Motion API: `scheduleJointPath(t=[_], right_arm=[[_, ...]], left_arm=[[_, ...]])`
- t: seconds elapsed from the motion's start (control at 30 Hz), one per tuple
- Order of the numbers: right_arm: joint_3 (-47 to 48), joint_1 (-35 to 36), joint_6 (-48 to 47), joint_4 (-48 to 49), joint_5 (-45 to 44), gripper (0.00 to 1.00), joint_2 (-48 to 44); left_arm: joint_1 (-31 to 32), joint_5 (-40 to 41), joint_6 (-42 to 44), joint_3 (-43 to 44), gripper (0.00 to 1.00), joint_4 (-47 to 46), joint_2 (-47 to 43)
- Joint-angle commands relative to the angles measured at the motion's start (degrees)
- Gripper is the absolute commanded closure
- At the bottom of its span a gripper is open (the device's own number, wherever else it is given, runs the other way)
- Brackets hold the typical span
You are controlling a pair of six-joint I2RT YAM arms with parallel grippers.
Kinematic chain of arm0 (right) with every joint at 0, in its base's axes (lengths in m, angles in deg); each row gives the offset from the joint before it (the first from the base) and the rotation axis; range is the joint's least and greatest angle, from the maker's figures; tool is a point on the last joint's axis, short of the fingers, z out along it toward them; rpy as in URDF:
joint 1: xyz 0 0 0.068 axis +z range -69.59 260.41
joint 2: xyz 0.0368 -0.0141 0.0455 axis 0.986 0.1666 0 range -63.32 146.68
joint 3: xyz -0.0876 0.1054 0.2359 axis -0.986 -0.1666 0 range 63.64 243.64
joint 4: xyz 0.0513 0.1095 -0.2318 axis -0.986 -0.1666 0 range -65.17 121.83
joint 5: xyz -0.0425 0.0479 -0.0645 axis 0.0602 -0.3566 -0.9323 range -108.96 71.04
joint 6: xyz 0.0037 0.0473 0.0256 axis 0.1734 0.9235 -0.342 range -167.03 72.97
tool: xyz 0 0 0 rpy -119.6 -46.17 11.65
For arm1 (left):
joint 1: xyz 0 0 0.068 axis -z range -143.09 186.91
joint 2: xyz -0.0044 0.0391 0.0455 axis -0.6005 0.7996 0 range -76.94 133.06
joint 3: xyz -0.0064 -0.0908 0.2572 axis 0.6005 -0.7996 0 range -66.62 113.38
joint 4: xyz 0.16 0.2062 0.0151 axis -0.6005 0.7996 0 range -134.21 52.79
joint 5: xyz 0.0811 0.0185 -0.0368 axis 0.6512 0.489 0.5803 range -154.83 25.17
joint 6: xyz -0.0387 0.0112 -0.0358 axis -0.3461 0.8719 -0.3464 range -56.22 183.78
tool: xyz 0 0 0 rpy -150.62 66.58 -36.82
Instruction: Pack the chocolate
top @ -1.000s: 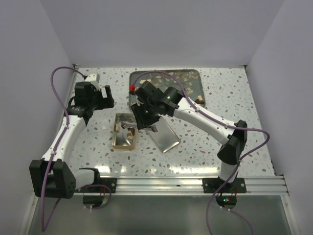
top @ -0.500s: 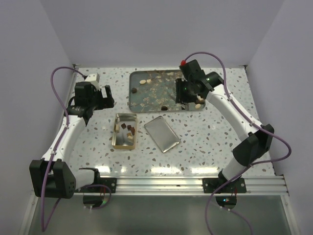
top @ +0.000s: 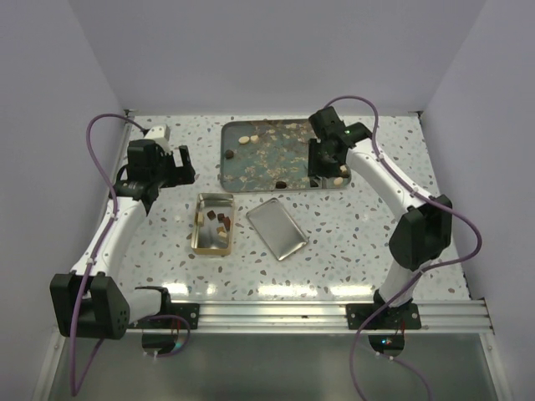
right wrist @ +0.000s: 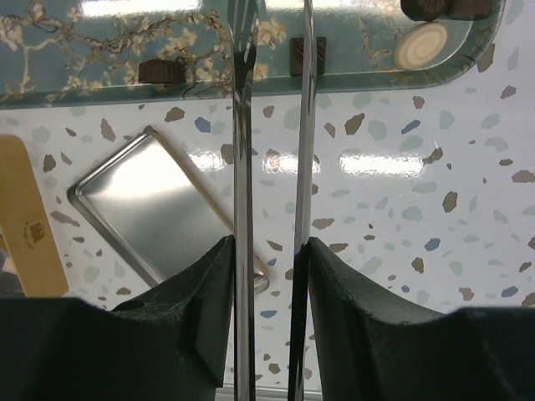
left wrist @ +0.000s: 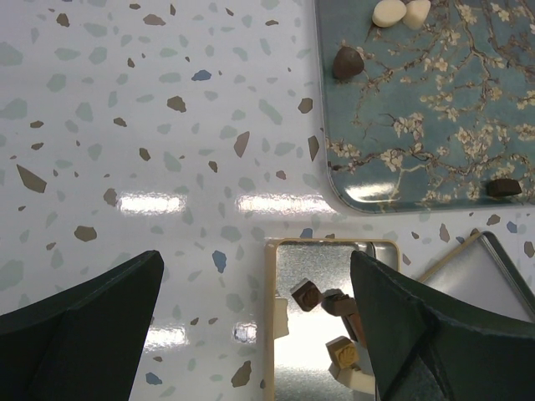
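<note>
Since the right gripper [top: 320, 172] hangs over the teal tray's [top: 242, 171] near-right corner, blades narrowly parted w/ nothing between, a dark square chocolate [right wrist: 295, 57] at the tray's near edge sits just beside it; left gripper [top: 180, 163], spread wide, is well apart.

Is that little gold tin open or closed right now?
Open. The gold tin shows a few chocolates inside, and its lid lies flat beside it, apart from it.
</note>
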State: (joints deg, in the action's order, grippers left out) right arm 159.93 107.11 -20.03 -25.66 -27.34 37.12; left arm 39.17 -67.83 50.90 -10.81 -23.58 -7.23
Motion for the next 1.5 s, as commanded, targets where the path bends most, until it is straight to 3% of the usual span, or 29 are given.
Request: scheduleJointPath(t=[0.0,0.87,1.13,1.37,1.47], right_arm=[[1.88,-1.03,1.03,2.65,-2.51,0.59,1.86],[12.34,-3.76,1.03,3.09,-0.58,0.59,15.04],[12.78,-3.76,0.86,1.86,-0.67,0.61,15.04],[13.31,-3.85,0.86,2.12,1.09,0.76,14.87],[16.55,-3.85,0.16,0.81,1.52,0.77,14.78]], left_arm=[[-0.42,-0.51,-0.04,0.88,0.0,-2.34,-1.68],[-0.42,0.1,0.23,0.79,0.0,-2.43,-1.6],[-0.42,0.19,0.23,0.7,0.0,-2.52,-1.51],[-0.42,0.19,0.23,0.7,0.0,-2.43,-1.6],[-0.42,0.19,0.32,0.61,0.0,-2.52,-1.6]])
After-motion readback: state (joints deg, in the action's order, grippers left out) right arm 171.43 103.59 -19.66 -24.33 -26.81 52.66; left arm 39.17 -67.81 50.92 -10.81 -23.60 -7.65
